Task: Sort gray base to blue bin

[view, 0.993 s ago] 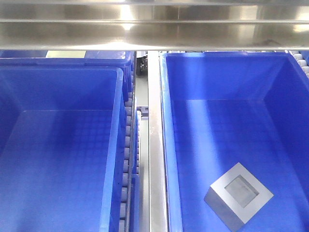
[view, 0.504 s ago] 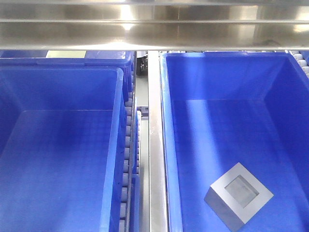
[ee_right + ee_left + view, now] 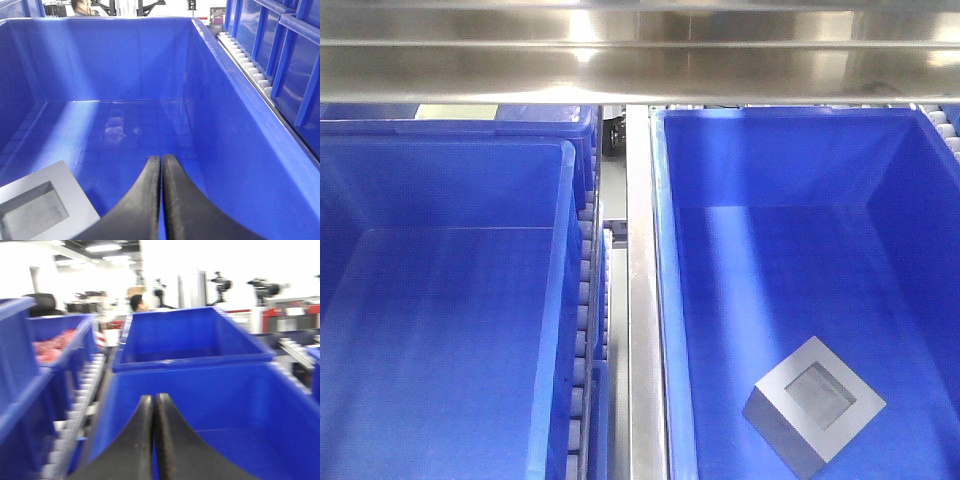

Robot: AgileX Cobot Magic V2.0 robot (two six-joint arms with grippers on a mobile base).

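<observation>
— Where is the pale gray cube-shaped block (image 3: 814,405) with the square recess?

— Lower right of the front view, lying on the grid-textured floor of the big bright-blue plastic tub (image 3: 665,300) on the right. It sits turned cornerwise, recess facing up, clear of the tub's walls. From the right wrist it shows at the lower left of the frame.

— And the arms?

— The right arm's black curved gripper (image 3: 162,165) hangs over that same tub, its jaws pressed together on nothing, just beside the block but not touching it. The left arm's black gripper (image 3: 153,405) also has its jaws together with nothing between them, pointing at another blue tub (image 3: 190,335) in the middle of its frame; that view is blurred.

— Anything else around?

— A second large blue tub (image 3: 555,300) at the left of the front view, a steel rail (image 3: 642,320) and a strip of white rollers (image 3: 583,310) between the two tubs, and a shiny steel beam (image 3: 640,70) across the top.
</observation>
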